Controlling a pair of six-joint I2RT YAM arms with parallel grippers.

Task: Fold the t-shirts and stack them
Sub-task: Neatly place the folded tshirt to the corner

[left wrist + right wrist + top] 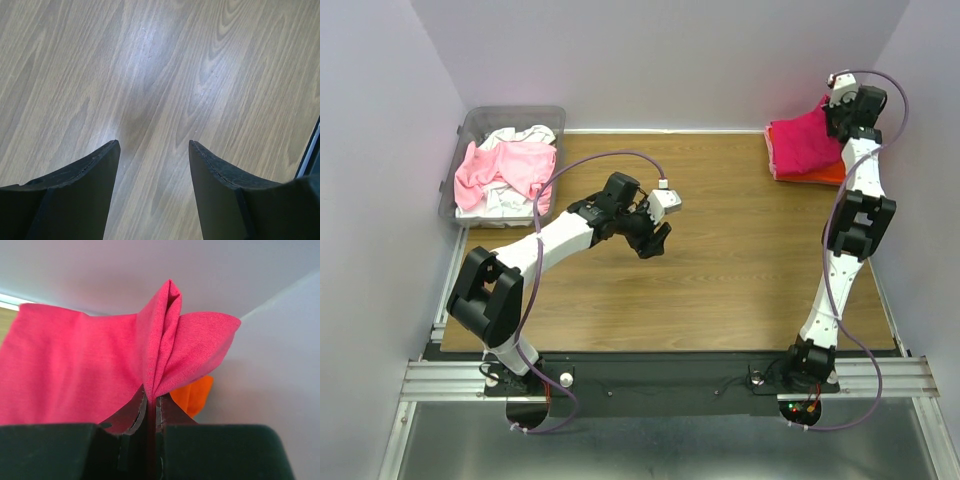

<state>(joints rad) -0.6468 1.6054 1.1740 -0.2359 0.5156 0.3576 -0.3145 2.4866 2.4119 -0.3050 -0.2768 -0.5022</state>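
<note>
1. Top external view first: the deep magenta-pink soft fabric t-shirt sits at the far right corner of the brown wood-grain table. It lies on top of a bright orange fabric t-shirt, whose edge peeks out along the near side.
2. The right gripper is over at that same corner, on the far right side of the magenta shirt. The right wrist view makes it pretty clear. Its two dark fingers are pressed together on a bunched fold of the magenta fabric, which stands up in a peak right above them. A bit of orange shows just behind the fold, on the right.
3. The left gripper hangs over the middle of the table, well apart from both piles of shirts. In the left wrist view its fingers are spread wide, with nothing but bare wood between them.
4. The far left corner has a clear rectangular plastic bin. A crumpled pale pink t-shirt lies on a crumpled white t-shirt, both inside it.
</note>
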